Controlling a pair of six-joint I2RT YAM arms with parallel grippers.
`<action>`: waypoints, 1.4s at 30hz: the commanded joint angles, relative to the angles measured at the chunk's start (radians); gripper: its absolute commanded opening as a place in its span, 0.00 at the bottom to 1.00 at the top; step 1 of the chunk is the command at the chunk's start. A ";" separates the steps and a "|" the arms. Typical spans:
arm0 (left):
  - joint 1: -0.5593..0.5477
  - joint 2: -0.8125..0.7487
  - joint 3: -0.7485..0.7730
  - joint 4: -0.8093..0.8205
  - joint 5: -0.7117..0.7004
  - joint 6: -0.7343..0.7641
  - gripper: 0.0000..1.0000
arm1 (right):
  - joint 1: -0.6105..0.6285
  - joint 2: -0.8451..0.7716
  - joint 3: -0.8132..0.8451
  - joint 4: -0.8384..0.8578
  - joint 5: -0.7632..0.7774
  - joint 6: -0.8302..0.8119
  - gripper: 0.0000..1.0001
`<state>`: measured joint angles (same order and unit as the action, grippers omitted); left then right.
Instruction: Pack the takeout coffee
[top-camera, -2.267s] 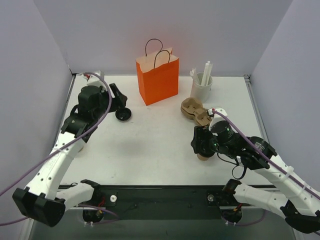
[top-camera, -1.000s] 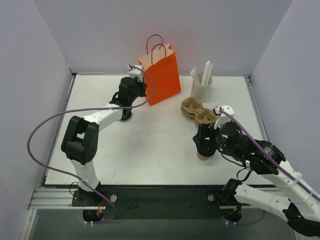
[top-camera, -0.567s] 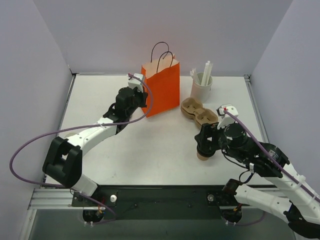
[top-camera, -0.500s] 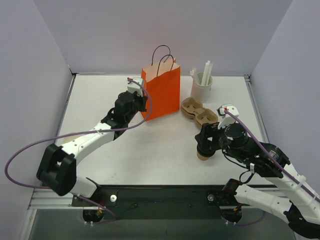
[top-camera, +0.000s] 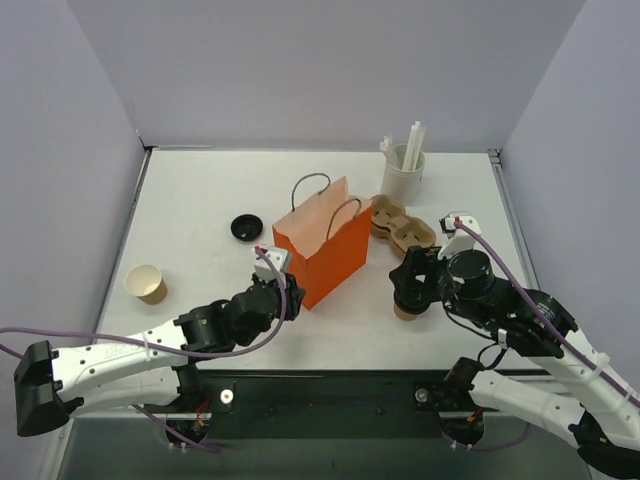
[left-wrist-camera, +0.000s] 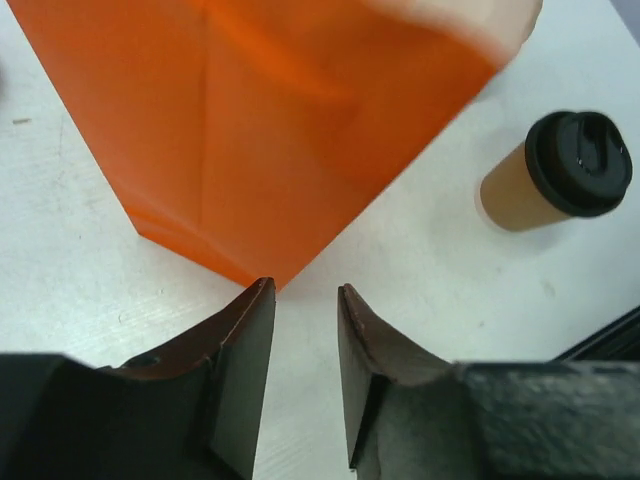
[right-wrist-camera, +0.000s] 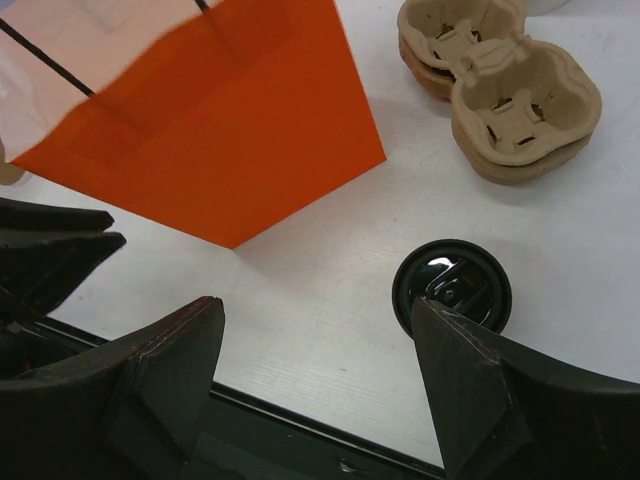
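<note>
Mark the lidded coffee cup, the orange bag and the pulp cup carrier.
lidded coffee cup (right-wrist-camera: 452, 287), right wrist view, on its black lid.
orange bag (top-camera: 335, 260), top external view, on its orange side panel.
cup carrier (right-wrist-camera: 500, 90), right wrist view, on its top face.

We're looking at a robot lab's test cell, dressed up as a coffee stand. Bare pale walls (top-camera: 60, 150) box in a white counter (top-camera: 200, 200). The left arm (top-camera: 120, 355) and right arm (top-camera: 540, 330) sit bolted to a metal rail (top-camera: 330, 390) at the near edge, with a purple cable (top-camera: 60, 335) trailing. The props are an orange paper bag (top-camera: 325, 255), a pulp cup carrier (top-camera: 402, 225) and a tub of stirrers (top-camera: 403, 172).
</note>
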<state>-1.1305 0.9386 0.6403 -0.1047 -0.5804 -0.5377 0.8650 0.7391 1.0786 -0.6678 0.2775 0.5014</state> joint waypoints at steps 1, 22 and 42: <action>-0.037 -0.069 0.072 -0.127 -0.003 -0.049 0.46 | 0.000 0.019 -0.019 0.031 -0.029 0.095 0.77; 0.491 0.250 0.870 -0.340 0.617 0.508 0.71 | 0.006 -0.017 -0.071 0.040 -0.077 0.175 0.76; 0.537 0.647 1.177 -0.381 0.987 0.722 0.57 | 0.008 -0.164 -0.108 -0.012 -0.132 0.095 0.76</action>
<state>-0.5938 1.5333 1.7523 -0.4541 0.3576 0.1490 0.8658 0.5758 0.9562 -0.6586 0.1482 0.6235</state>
